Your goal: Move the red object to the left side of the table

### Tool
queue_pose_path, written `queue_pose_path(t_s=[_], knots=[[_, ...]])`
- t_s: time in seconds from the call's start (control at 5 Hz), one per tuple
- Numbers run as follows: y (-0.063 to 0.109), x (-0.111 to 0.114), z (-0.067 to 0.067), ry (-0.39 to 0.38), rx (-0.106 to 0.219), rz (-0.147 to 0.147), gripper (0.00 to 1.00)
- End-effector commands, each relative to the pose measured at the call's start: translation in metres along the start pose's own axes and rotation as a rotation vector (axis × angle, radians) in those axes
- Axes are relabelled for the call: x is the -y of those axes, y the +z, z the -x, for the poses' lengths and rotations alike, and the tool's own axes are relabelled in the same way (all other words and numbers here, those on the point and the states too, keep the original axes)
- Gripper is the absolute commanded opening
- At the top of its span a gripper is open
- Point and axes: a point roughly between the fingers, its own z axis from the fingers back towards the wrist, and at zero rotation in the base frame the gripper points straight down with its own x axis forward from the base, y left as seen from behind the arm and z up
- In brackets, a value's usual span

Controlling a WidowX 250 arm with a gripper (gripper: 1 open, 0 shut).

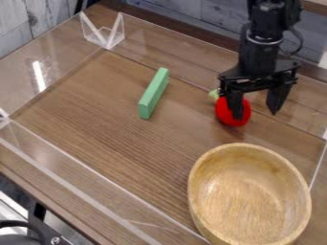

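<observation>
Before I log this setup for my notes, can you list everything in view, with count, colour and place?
red object: one, bright red with a pale green top piece, right of centre on the table, directly beneath the pincer
green block: one, long and green, lying flat near the middle of the table, left of the red object
wooden bowl: one, light wood, empty, at the near right
table: one, brown wood grain
clear acrylic walls: low, transparent, along the table's edges
pincer: one, black, pointing down with its jaws open on either side of the red object; whether it touches cannot be told
</observation>
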Motion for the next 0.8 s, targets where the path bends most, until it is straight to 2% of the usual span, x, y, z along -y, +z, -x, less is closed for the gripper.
queue_pose_path(t_s=[0.0,0.2,0.4,0.6], knots=[[0.018,0.004,-0.012,0.024,0.033,0.066,1.0],[0.014,0.007,-0.016,0.034,0.037,0.072,1.0],[0.009,0.0,-0.013,0.09,0.043,0.059,1.0],[0.006,-0.008,-0.012,0.05,0.041,0.047,0.0]])
